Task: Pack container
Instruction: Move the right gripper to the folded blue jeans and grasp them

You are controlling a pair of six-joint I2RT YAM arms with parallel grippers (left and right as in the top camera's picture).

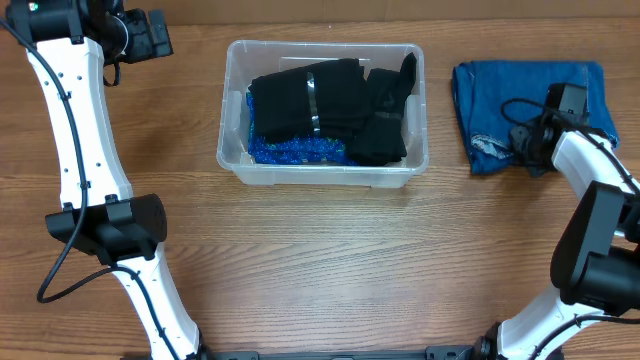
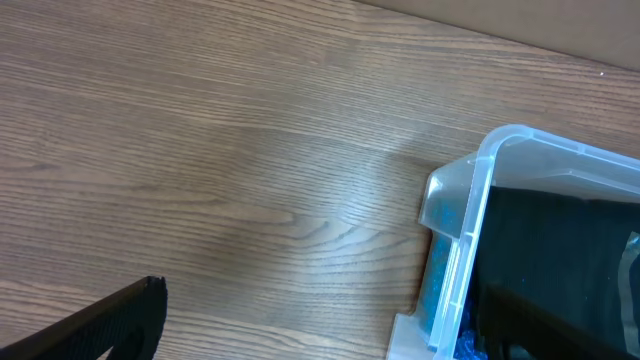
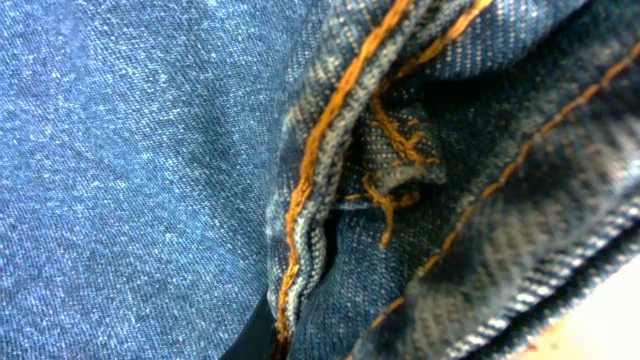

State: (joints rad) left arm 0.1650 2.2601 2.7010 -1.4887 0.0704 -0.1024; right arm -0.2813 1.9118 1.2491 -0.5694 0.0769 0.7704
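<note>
Nearest the robot's bases lies bare brown wood-grain surface (image 1: 320, 270). Beyond it, at mid-table, sits the clear rectangular plastic container (image 1: 320, 176), holding folded black garments (image 1: 310, 100) over a blue patterned fabric (image 1: 295, 150). To the container's right, apart from it, lies a folded pair of blue denim jeans (image 1: 530, 100). The right claw (image 1: 520, 138) is down on them, closed on the cloth at an orange-stitched seam (image 3: 320, 150). Past the container's far left corner hangs the left claw (image 1: 160, 40) over bare wood. Its black fingers are wide open.
</note>
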